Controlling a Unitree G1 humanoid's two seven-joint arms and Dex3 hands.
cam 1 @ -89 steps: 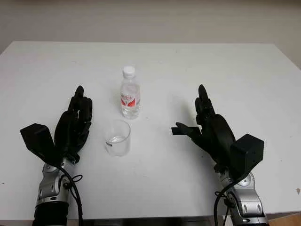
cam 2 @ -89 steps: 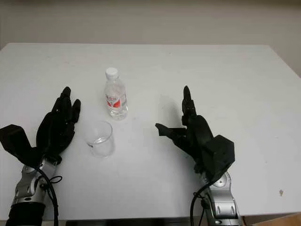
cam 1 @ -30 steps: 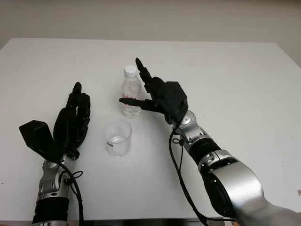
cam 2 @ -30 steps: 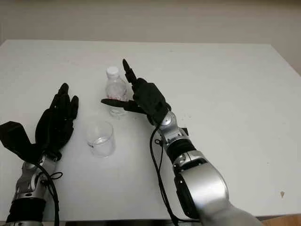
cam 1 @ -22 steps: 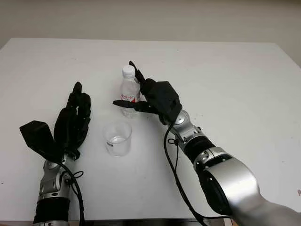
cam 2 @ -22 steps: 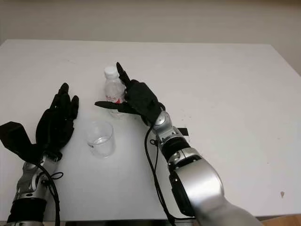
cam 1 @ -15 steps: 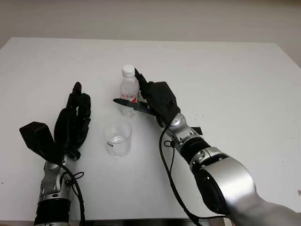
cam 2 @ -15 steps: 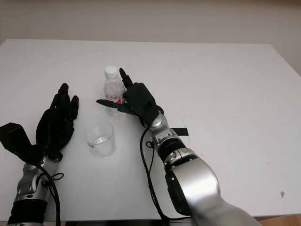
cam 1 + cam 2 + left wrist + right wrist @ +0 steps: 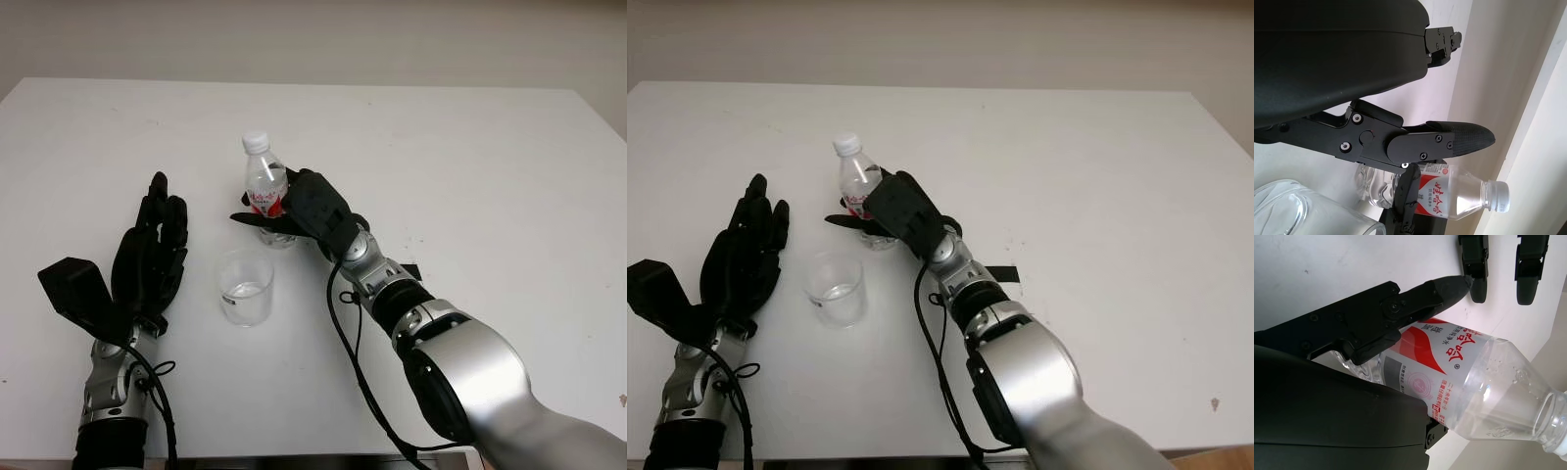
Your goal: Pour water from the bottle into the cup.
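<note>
A small clear water bottle (image 9: 264, 183) with a white cap and red label stands at the table's middle, leaning slightly left. My right hand (image 9: 268, 209) is shut on its lower half, thumb (image 9: 1418, 298) across the label and palm against its right side. An open clear cup (image 9: 245, 286) with a little water at its bottom stands just in front of the bottle, apart from it. My left hand (image 9: 160, 217) is open to the left of the cup, holding nothing. The bottle (image 9: 1462, 193) and the cup's rim (image 9: 1300, 205) also appear past the left hand's fingers.
The white table (image 9: 490, 166) stretches wide to the right and back. A short black strip (image 9: 1001, 274) lies on the table just right of my right forearm. The table's front edge runs along the bottom.
My right hand reached in from the right and closed around the bottle. The bottle now leans left, its cap shifted that way. The left hand and cup have stayed put.
</note>
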